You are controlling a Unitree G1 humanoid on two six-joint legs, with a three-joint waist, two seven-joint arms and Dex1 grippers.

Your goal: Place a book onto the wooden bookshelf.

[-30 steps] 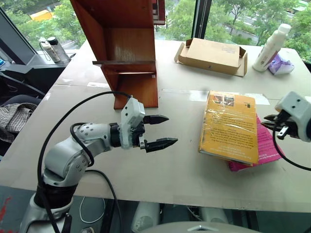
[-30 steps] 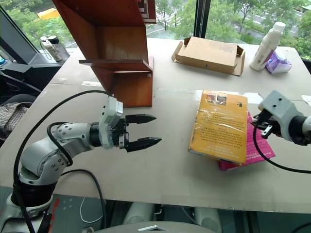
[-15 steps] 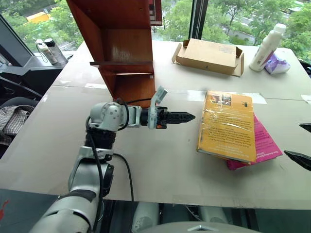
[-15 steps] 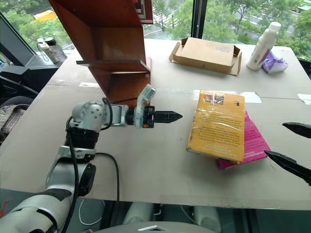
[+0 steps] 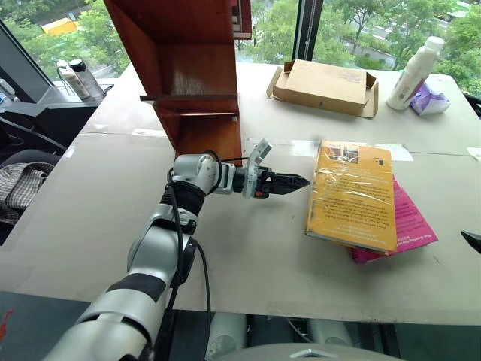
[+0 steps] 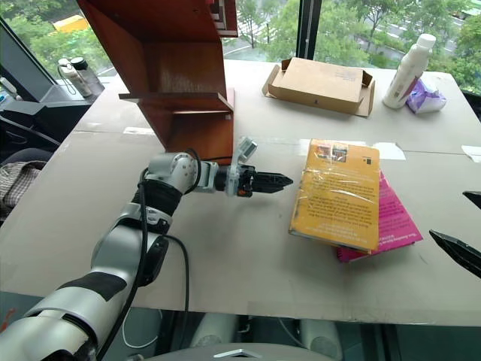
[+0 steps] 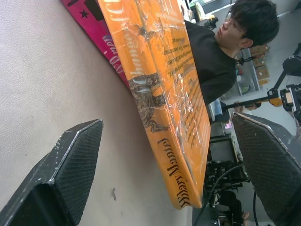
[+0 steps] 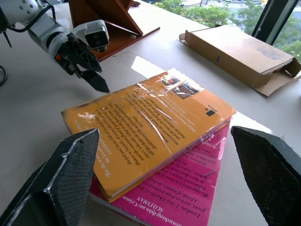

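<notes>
The wooden bookshelf (image 5: pixel 197 71) stood at the table's far left while the book (image 5: pixel 353 197), stiff, fairly heavy and probably slippery in its plastic wrap, lay flat on a pink book (image 5: pixel 412 223), best pinched across its yellow spine edge by the wide-open left gripper (image 5: pixel 294 182), the right gripper (image 8: pixel 164 188) also gaping empty.

Bright daylight from the windows (image 5: pixel 353 22), glare on the book (image 5: pixel 353 197) wrap.
</notes>
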